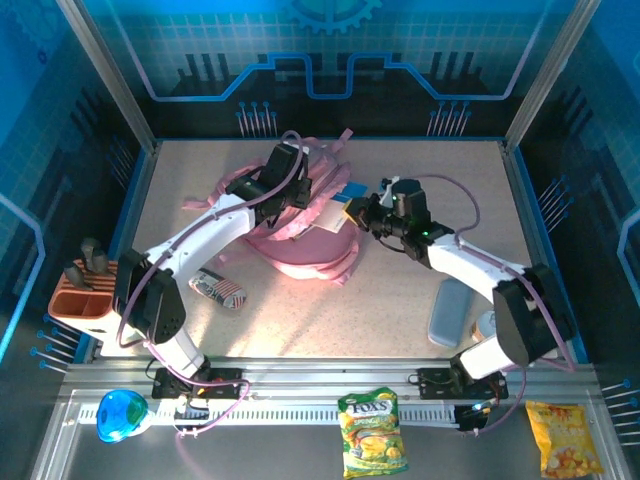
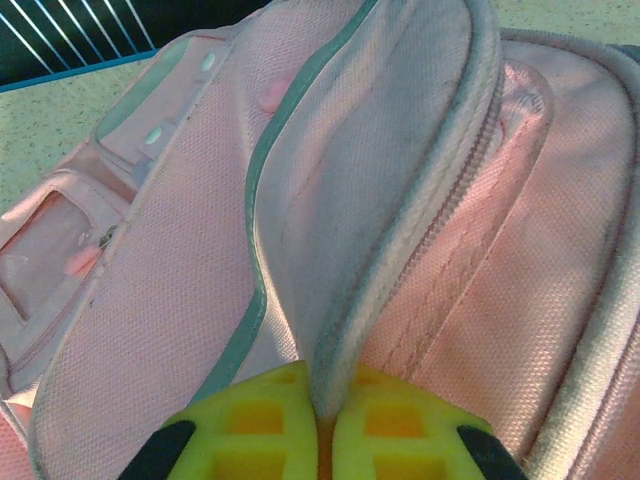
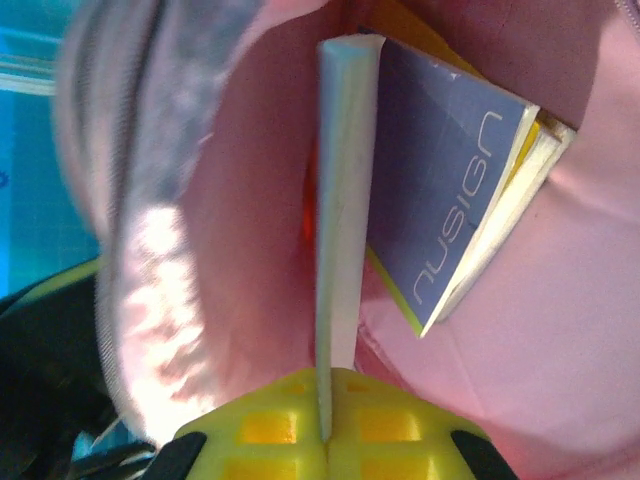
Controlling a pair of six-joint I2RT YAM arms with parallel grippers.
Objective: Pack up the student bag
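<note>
Pink bag [image 1: 305, 255] lies mid-counter [image 1: 440, 170]. The left end effector [image 2: 322, 412] is clamped on its opened flap [image 2: 380, 200]; the right end effector [image 3: 325, 425] pinches a pale book [image 3: 340, 200] inside the bag, beside a blue notebook [image 3: 450, 180].

Overhead view: bright centre on speckled beige tabletop [image 1: 450, 200], enclosure walls dim blue. Right wrist view: blurred, glare patch lower left on soft pink fabric backpack [image 3: 170, 260].

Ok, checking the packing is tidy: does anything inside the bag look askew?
Yes. Inside the student bag, the purple nusign notebook sits slanted, not parallel with the thin pale book that the right gripper pinches edge-on beside it. Nothing looks torn or spilled.
</note>
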